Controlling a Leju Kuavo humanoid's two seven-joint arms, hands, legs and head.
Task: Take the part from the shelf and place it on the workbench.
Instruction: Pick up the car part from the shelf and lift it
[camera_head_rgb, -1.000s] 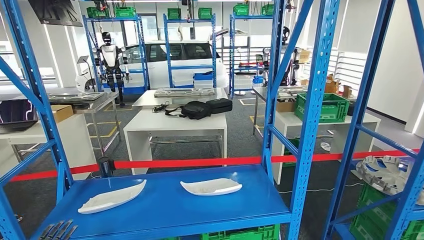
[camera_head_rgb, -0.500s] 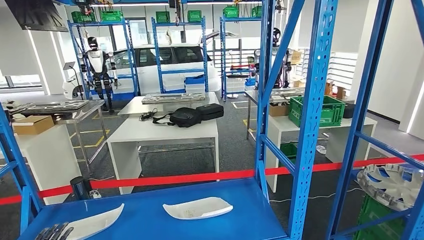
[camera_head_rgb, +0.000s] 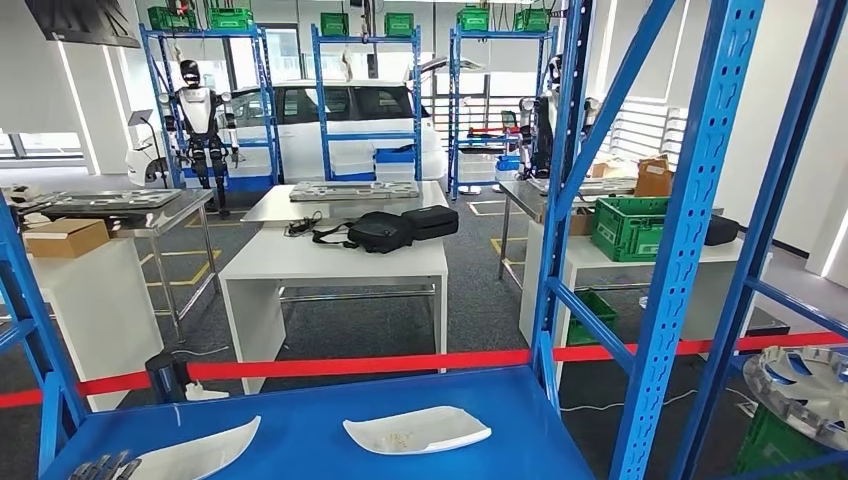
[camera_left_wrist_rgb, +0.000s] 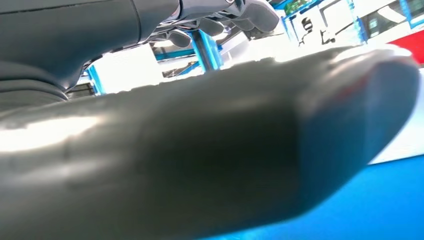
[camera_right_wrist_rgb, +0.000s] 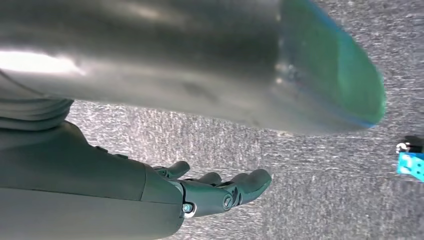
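Head view: two white parts lie on the blue shelf (camera_head_rgb: 480, 400), one at bottom centre (camera_head_rgb: 417, 431), one at bottom left (camera_head_rgb: 200, 455) beside the empty left hand (camera_head_rgb: 105, 467), fingers apart. Reach flat and low. The right hand (camera_right_wrist_rgb: 220, 192) hangs empty, fingers loosely spread.

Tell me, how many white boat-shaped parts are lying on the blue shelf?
2. One white part lies near the middle of the blue shelf. The other white part lies toward the left, cut off by the picture's bottom edge beside the left hand.
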